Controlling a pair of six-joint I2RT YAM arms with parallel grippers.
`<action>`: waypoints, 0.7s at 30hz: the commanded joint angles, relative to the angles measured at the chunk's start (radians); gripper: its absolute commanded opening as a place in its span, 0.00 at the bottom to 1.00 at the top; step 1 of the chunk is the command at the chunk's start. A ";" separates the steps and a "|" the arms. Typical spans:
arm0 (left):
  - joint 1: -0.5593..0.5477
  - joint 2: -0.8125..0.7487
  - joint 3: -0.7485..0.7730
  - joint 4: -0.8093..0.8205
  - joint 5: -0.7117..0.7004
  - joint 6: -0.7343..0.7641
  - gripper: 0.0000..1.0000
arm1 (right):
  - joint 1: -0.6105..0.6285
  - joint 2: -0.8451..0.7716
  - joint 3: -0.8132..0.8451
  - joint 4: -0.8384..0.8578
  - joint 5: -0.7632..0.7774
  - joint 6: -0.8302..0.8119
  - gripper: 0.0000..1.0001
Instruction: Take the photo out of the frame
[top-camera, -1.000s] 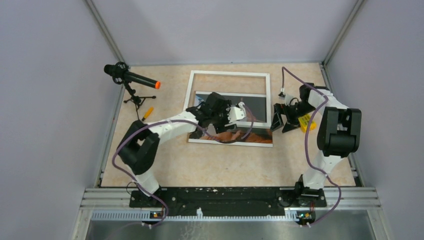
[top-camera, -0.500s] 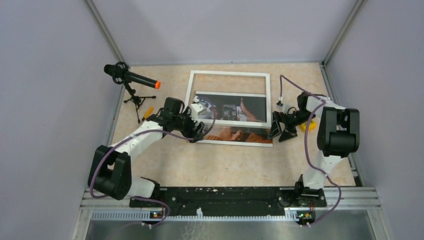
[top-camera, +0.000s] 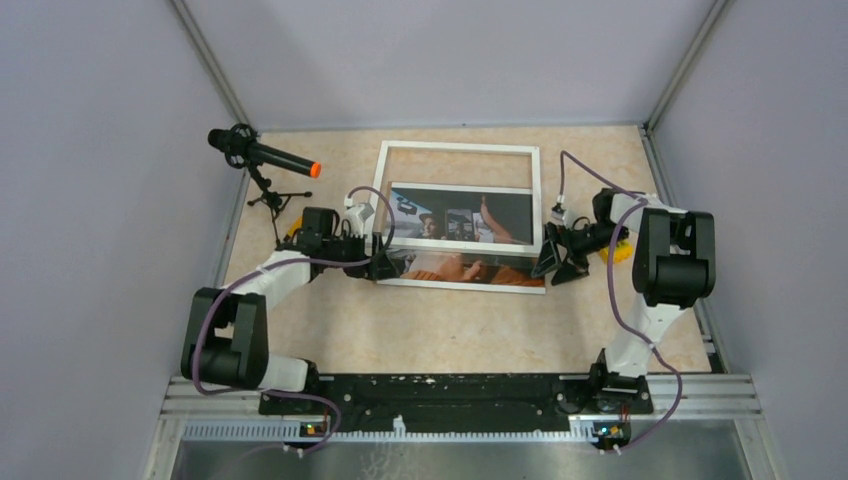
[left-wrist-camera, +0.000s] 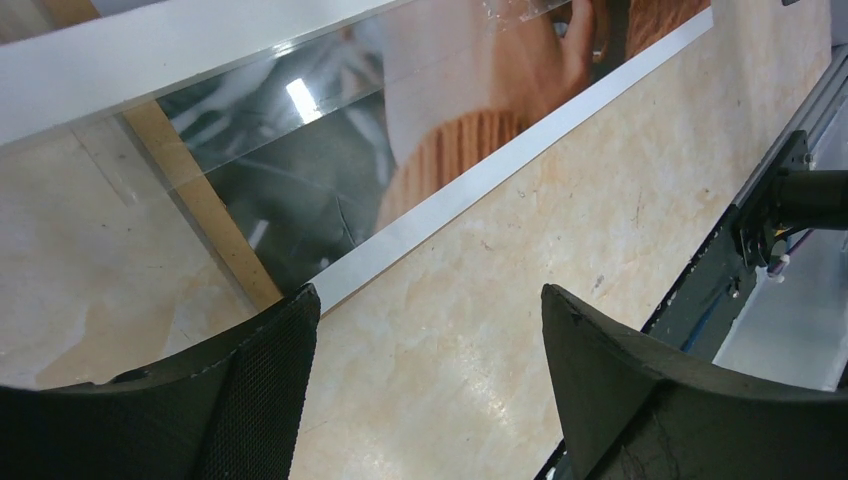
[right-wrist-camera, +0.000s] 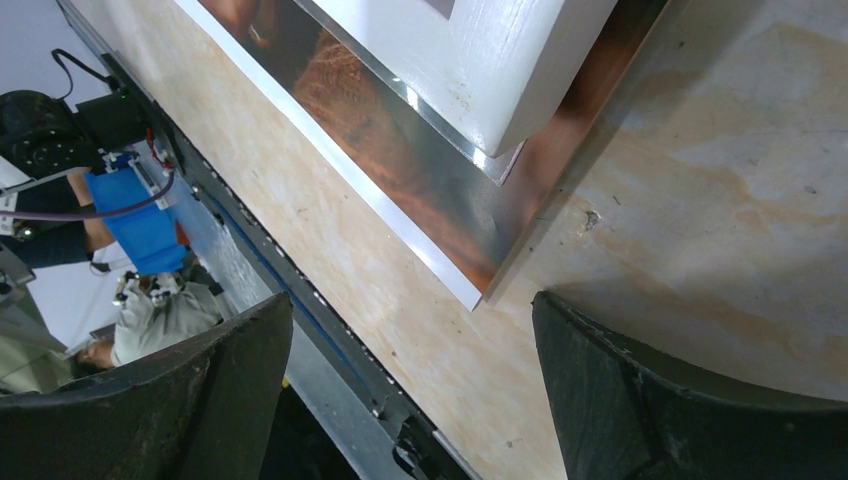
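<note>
Your left arm (top-camera: 285, 272) and right arm (top-camera: 632, 340) are one build: white moulded link shells, broken by bulky matt-black joint housings.

A thin purple cable (top-camera: 203, 335) runs loose along the outside of each arm, base to wrist, bowing out in wide loops.

Both arms are bolted to a long black base plate (top-camera: 450, 390) with pale scuffs along its top.

Your left gripper (left-wrist-camera: 430, 390) has broad, curved black fingers (left-wrist-camera: 262, 395), one with a fine mesh texture on its inner face.

Your right gripper (right-wrist-camera: 410, 400) has the same matt-black curved fingers (right-wrist-camera: 690, 400), slightly rough in finish.
</note>
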 joint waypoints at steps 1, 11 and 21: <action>0.005 0.060 0.033 0.053 0.011 -0.046 0.84 | -0.013 0.014 -0.010 0.024 -0.022 -0.010 0.88; 0.005 0.140 0.070 0.039 -0.086 -0.040 0.84 | -0.013 0.041 -0.025 0.049 -0.025 -0.010 0.89; 0.000 0.182 0.050 0.065 -0.050 -0.044 0.83 | -0.012 0.079 -0.030 0.062 -0.044 -0.008 0.88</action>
